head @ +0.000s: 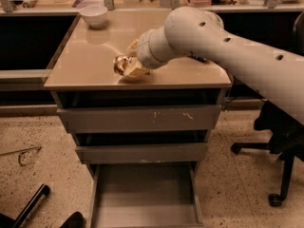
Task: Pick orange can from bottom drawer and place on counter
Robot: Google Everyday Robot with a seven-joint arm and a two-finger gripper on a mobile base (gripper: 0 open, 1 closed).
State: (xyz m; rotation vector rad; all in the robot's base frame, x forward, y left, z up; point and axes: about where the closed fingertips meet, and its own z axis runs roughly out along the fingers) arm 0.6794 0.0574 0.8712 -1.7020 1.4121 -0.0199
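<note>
The gripper (127, 64) is shut on the orange can (122, 64), a shiny golden-orange dented can. It holds the can just above the front middle of the beige counter (85, 65), close to the front edge. The white arm reaches in from the right and hides the counter's right part. The bottom drawer (142, 198) is pulled open below, its grey floor bare.
A white bowl (93, 15) stands at the counter's back left. Two shallower grey drawers (142, 120) are slightly open above the bottom one. A black office chair (280, 141) stands to the right. Dark objects lie on the speckled floor at lower left.
</note>
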